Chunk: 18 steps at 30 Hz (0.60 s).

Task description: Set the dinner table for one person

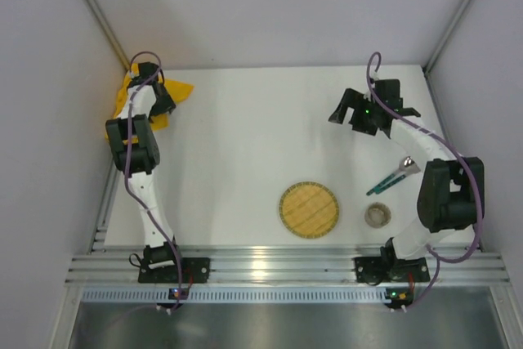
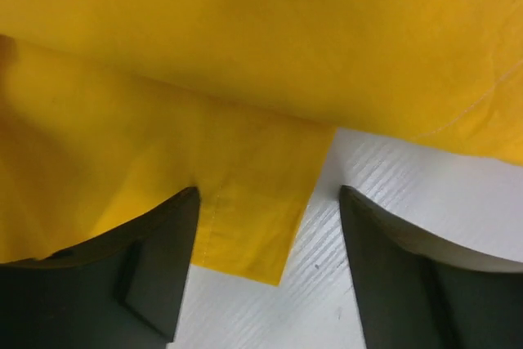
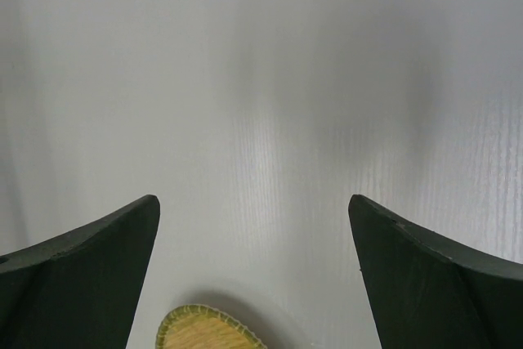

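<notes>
While the white dinner table (image 1: 261,120) lies under everything, a round woven mat (image 1: 309,209) sits near its front edge. Far left of the mat, the left gripper (image 2: 268,198) stands spread astride a yellow cloth (image 2: 245,79) corner. Behind the mat, the right gripper (image 3: 252,202) hangs wide apart, empty.

Crumpled yellow cloth (image 1: 178,89) lay bunched in the far left corner, round woven mat (image 1: 309,209) sat near the front, teal-handled metal utensil (image 1: 393,176) lay right of it, small round cup (image 1: 377,216) stood just beside the mat.
</notes>
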Each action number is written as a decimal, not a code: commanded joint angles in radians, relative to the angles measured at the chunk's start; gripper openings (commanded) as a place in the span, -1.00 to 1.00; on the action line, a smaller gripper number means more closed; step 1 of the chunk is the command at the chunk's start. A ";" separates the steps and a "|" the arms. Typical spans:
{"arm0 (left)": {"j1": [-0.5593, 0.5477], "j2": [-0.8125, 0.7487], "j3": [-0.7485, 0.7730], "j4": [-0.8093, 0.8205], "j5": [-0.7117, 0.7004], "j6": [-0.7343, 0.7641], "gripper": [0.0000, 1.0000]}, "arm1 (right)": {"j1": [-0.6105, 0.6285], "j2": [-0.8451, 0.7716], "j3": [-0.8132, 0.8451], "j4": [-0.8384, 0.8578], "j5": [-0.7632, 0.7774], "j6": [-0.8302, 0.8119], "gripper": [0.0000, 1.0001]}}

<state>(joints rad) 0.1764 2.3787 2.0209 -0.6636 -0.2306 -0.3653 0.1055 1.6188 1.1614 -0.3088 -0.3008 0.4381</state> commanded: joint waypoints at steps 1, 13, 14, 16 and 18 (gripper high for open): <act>0.034 0.031 0.027 -0.051 -0.013 0.009 0.40 | -0.010 -0.036 0.050 -0.064 -0.004 -0.039 0.99; 0.026 0.056 -0.033 -0.082 0.270 0.032 -1.00 | -0.023 0.009 0.095 -0.125 -0.003 -0.076 0.99; 0.015 0.028 -0.042 -0.079 0.286 0.031 -1.00 | -0.021 -0.005 0.086 -0.130 0.002 -0.075 0.99; -0.050 -0.001 -0.041 -0.070 0.281 0.054 -1.00 | -0.021 -0.022 0.072 -0.131 0.005 -0.072 0.99; -0.154 -0.042 -0.015 -0.071 0.274 0.077 -1.00 | -0.021 -0.048 0.051 -0.138 0.015 -0.067 1.00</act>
<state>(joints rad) 0.1791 2.3779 2.0148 -0.6559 -0.0589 -0.3164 0.0921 1.6249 1.2114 -0.4244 -0.2993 0.3817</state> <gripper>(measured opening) 0.023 0.996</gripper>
